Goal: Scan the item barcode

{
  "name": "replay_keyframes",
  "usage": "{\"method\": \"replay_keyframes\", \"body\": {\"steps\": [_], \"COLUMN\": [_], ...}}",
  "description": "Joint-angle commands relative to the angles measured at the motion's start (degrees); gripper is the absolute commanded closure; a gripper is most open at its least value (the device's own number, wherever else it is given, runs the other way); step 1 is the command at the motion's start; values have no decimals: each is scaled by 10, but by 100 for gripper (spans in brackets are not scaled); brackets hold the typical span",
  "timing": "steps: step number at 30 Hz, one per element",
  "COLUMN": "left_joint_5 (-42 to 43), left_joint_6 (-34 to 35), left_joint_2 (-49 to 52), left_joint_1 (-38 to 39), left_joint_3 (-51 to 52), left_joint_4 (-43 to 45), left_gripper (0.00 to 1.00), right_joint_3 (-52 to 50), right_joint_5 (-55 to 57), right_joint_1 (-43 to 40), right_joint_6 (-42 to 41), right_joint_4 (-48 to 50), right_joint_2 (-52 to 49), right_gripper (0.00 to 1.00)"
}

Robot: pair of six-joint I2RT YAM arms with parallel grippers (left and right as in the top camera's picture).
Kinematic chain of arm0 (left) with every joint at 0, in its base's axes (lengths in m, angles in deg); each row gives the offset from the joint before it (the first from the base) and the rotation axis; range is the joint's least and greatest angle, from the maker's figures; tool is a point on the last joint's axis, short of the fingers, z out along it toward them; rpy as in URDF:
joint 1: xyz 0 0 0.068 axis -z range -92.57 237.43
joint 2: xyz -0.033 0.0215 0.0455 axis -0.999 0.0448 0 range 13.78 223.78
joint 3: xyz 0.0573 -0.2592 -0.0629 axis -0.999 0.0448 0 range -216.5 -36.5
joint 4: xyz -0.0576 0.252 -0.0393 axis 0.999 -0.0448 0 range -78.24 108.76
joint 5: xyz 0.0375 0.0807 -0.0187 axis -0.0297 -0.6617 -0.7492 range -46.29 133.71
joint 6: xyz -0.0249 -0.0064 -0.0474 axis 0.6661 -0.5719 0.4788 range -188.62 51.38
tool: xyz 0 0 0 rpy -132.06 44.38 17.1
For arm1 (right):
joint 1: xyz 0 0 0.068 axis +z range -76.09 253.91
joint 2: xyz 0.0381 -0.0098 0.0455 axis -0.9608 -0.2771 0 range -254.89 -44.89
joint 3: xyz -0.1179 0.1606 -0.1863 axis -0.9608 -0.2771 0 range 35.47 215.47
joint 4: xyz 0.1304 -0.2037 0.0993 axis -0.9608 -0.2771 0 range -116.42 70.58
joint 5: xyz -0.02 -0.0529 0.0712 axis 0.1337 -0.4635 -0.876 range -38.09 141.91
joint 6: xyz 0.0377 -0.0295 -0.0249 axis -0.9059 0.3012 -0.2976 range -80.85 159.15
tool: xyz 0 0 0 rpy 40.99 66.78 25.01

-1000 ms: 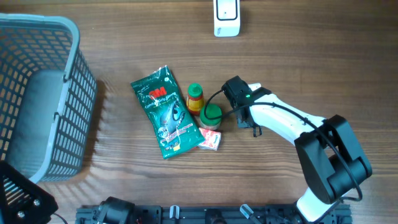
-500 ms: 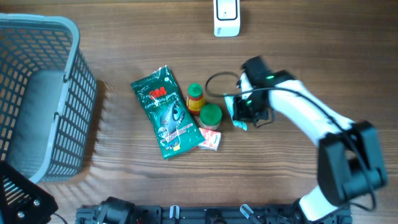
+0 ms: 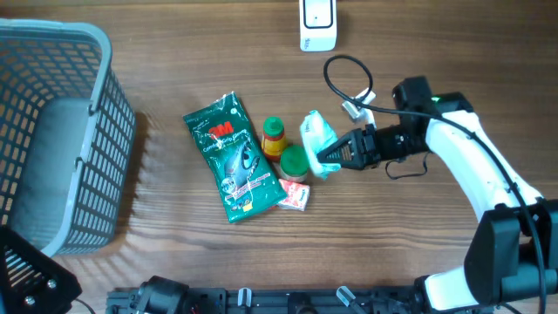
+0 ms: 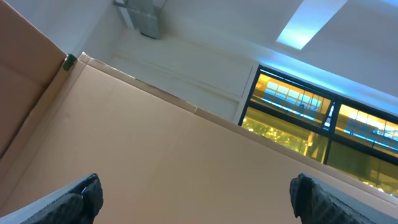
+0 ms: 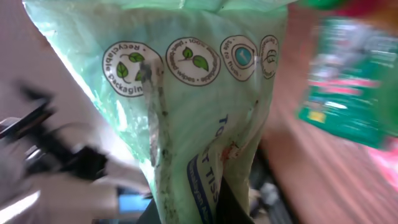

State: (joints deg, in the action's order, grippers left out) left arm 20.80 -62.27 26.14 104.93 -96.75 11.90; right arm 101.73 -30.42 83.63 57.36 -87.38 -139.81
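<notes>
One green pack (image 5: 186,124), "Recyclable Packaging" | right claw (image 3: 328,158) grips it | left claw (image 4: 196,196) spread wide

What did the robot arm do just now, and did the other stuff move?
The right gripper closed on the pale green packet by the green-lidded jar and lifted it, while its arm swung out to the right. The green bag, small bottle, red box, basket and scanner stayed put.

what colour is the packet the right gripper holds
Tissue packet is pale green; clearest in right wrist view.
</notes>
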Motion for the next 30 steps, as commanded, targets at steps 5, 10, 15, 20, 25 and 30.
{"method": "replay_keyframes", "body": {"steps": [5,10,15,20,25,30], "left_joint_5": [-8,-8,-8,-8,-8,101], "left_joint_6": [1,1,1,1,1,16], "left_joint_2": [-6,-6,-6,-5,2,3], "left_joint_1": [-3,-3,-3,-3,-3,-2], "left_joint_3": [22,64,120,155,162,156], "left_joint_4": [12,48,99,120,57,-199], "left_gripper": [0,0,0,0,0,0], "right_joint_3": [8,7,8,7,8,8], "right_joint_5": [-107,-107,-107,-107,-107,-106], "right_joint_1": [130,184,193,193,193,193], "right_joint_6": [222,246,253,253,251,251], "right_joint_4": [-16,-16,-15,-15,-4,11], "right_joint_2": [7,7,7,7,7,7], "right_gripper": [95,95,96,95,95,95]}}
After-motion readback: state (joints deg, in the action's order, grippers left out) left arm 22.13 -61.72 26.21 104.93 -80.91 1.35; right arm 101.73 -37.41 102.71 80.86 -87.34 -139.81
